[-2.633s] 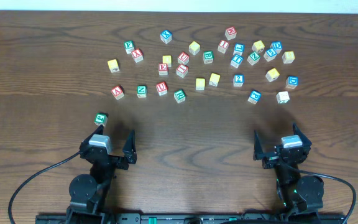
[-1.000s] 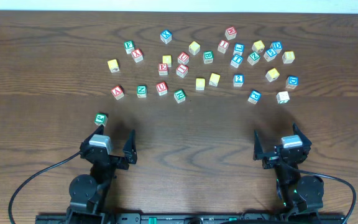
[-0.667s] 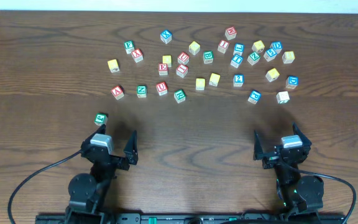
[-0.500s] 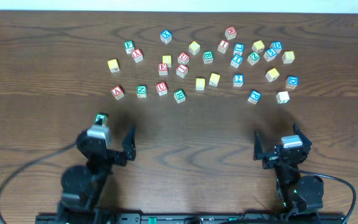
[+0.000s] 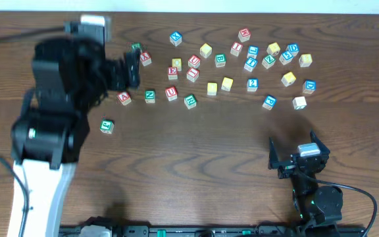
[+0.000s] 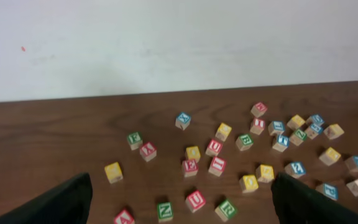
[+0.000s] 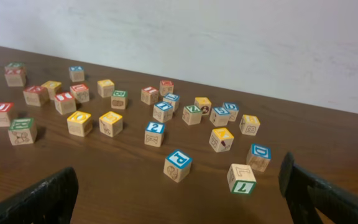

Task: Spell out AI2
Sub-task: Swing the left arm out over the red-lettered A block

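Observation:
Several lettered wooden blocks are scattered across the far half of the table. The red A block (image 5: 124,97) lies at the left of the group and shows at the bottom of the left wrist view (image 6: 124,217). A red I block (image 5: 193,74) (image 6: 217,165) lies mid-group. The blue 2 block (image 5: 252,84) (image 7: 155,132) lies right of centre. My left gripper (image 5: 120,71) (image 6: 182,211) is open and empty, raised above the left blocks. My right gripper (image 5: 295,149) (image 7: 179,205) is open and empty, low near the front edge.
A lone green block (image 5: 106,126) lies nearer than the group, beside my raised left arm (image 5: 51,125). Another red I block (image 5: 236,48) sits further back. A blue P block (image 7: 178,165) and a green-edged block (image 7: 241,178) lie closest to my right gripper. A white wall stands behind the table.
My left arm has lifted off its rest at the front and swung forward and up over the left blocks. The right arm and the blocks have not moved.

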